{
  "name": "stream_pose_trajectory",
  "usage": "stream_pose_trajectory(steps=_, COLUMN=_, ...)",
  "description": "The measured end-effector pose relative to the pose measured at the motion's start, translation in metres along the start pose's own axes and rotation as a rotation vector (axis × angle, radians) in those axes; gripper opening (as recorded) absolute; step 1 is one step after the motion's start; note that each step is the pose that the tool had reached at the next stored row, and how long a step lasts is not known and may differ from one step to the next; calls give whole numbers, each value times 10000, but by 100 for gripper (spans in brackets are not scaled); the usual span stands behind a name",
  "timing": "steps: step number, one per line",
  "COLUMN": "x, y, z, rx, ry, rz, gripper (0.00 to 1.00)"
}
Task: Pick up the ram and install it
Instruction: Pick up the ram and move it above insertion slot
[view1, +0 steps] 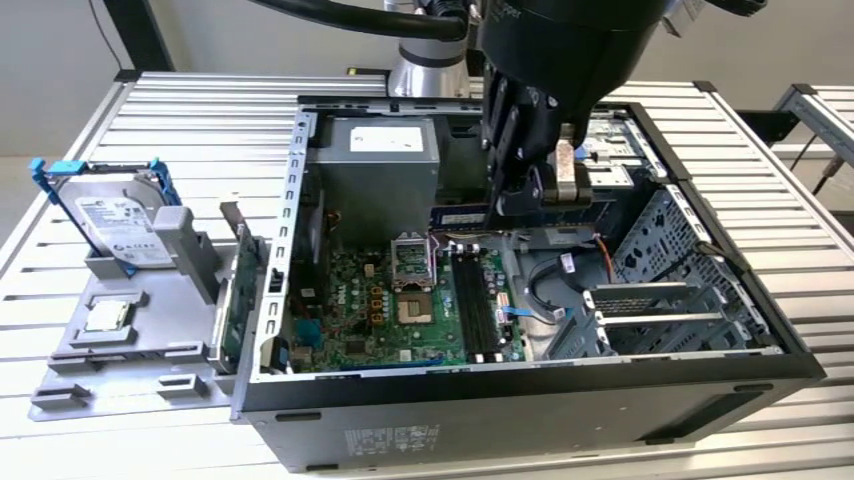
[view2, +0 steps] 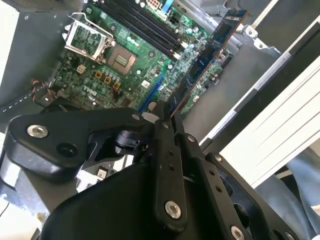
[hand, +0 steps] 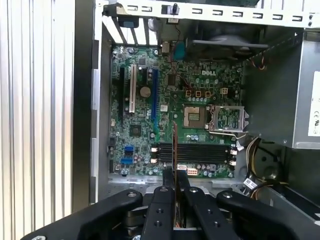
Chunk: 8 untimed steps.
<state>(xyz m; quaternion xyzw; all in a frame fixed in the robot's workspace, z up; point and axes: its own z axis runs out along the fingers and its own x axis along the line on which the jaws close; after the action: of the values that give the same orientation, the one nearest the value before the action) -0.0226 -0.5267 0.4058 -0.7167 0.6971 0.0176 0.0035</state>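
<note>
My gripper (view1: 530, 203) hangs over the open computer case (view1: 534, 400), shut on the ram (view1: 467, 214). The ram is a long dark blue-green stick with a white label, held level above the motherboard (view1: 360, 320). In the second wrist view the ram (view2: 210, 47) runs out from between my black fingers (view2: 165, 125), over the green board (view2: 100, 75). In the first wrist view the ram (hand: 174, 145) appears edge-on, rising from my gripper (hand: 175, 182) and crossing the long black memory slots (hand: 200, 152) at a right angle. Those slots (view1: 474, 300) lie below and in front of the stick.
A grey power supply (view1: 374, 170) fills the case's back corner, close behind the ram. A metal drive cage (view1: 667, 280) and loose cables (view1: 554, 295) sit on the exterior view's right. Outside the case, a hard drive in a blue bracket (view1: 120, 225) stands on a grey holder (view1: 120, 350).
</note>
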Motion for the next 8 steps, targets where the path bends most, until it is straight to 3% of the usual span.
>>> stream_pose_trajectory(steps=8, x=-229, y=-7, z=17, rx=1, ry=-1, rz=33, gripper=0)
